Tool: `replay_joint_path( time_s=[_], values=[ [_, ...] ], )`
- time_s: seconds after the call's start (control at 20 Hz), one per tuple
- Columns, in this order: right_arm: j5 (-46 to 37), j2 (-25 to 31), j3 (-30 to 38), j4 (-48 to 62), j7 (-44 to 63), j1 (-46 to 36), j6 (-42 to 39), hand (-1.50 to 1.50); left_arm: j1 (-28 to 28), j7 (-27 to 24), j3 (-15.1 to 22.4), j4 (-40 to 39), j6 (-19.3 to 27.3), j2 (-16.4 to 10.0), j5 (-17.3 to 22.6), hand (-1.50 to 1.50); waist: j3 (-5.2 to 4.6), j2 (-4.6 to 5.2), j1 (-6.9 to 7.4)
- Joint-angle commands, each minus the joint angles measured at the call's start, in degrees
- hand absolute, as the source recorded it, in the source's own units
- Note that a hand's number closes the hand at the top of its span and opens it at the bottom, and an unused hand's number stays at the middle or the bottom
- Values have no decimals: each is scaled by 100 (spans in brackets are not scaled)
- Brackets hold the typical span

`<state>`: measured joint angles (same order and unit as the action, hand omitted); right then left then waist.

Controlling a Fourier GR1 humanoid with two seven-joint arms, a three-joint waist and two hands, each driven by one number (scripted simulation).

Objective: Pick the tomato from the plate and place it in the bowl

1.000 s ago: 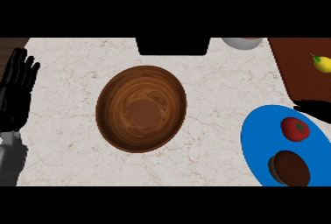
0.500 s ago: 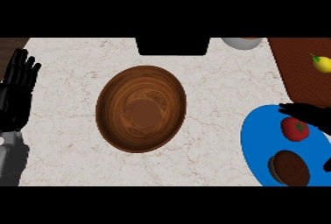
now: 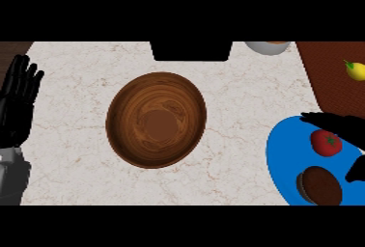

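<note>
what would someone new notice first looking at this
The big wooden bowl in the middle of the counter dominates the view. At the right edge a bright blue plate carries a red tomato and a brown round item, with the black right hand open, fingers above the tomato and thumb below it in the view. The left hand rests open at the left edge.

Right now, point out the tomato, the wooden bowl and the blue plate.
tomato (image 3: 327,143), head view, middle of its red skin.
wooden bowl (image 3: 158,124), head view, bare inner floor.
blue plate (image 3: 284,155), head view, bare left part of its surface.
</note>
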<state>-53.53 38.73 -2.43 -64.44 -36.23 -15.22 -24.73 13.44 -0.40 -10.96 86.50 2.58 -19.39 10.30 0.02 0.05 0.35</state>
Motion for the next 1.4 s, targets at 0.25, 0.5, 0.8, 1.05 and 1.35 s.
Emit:
replay_joint_path(
  time_s=[0.25,0.5,0.8,1.05,1.35],
  values=[
    [-301,-313,109,483,-563,-63,689,150,-95,168,-97,257,7,4,-141,0,0,-9,-19],
    [-391,-275,335,1022,-945,-623,899,150,259,-224,-158,-436,-166,72,-149,0,-1,5,-18],
    [-324,-469,445,212,-800,-63,950,150,81,79,-264,26,-227,24,-65,0,-3,-12,-46],
    [-1013,-501,-78,1696,-753,-2610,727,150,589,-125,299,-146,-263,374,-221,0,19,316,795],
    [-1132,-328,-3,2658,-1218,-3682,981,150,753,-26,327,-122,-296,353,-199,0,30,338,959]
  ],
)
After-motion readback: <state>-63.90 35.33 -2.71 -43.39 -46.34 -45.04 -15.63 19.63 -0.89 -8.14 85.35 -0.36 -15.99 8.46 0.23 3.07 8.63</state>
